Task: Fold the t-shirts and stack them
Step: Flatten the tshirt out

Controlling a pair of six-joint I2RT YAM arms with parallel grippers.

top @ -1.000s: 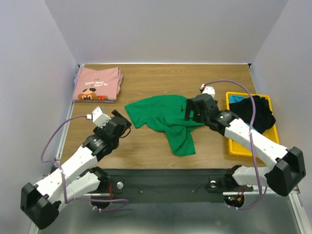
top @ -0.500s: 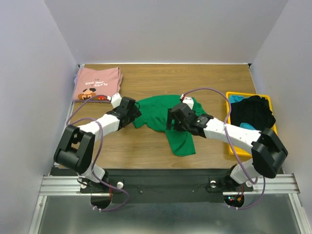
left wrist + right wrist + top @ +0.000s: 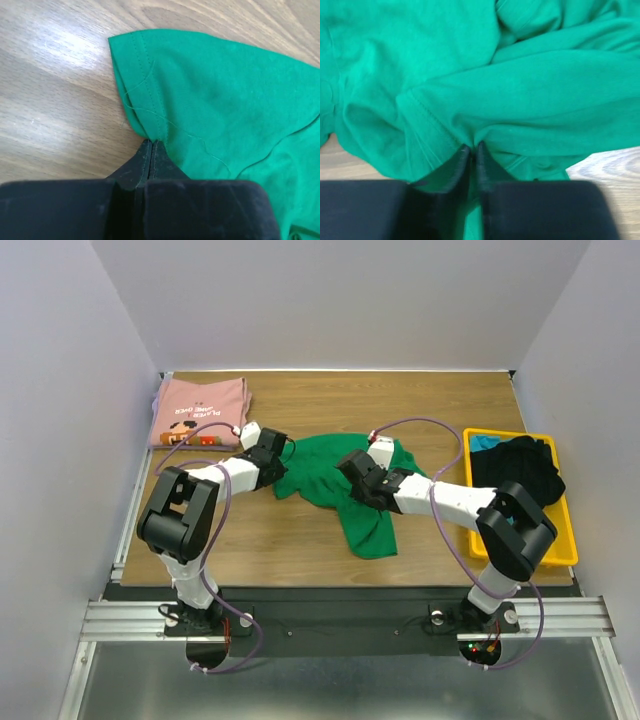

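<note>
**Both arms have reached in and clamped onto the green t-shirt**

Since a second ago, both arms have swung in from the sides and shut their jaws, which stood wide then. The left gripper [image 3: 281, 464] now sits at the left edge of the green t-shirt [image 3: 315, 472]. Its wrist view shows the fingers pressed together on the stitched hem of the green t-shirt [image 3: 225, 90], right where the left gripper [image 3: 151, 143] meets the cloth. Bare wood lies to the left of that hem.

The right gripper [image 3: 352, 472] has come across to the middle of the garment. From its own camera the right gripper [image 3: 471, 146] is nearly closed, with a raised fold of the green t-shirt [image 3: 520, 100] nipped between the tips.

The shirt itself lies crumpled and spread in the centre of the surface [image 3: 400, 405], with one part trailing toward the near edge. The pink t-shirt [image 3: 200, 410] rests folded in the far left corner (printed side up, well apart from the green one). At the right, a yellow tray [image 3: 560, 545] holds a dark garment [image 3: 525, 472].
</note>
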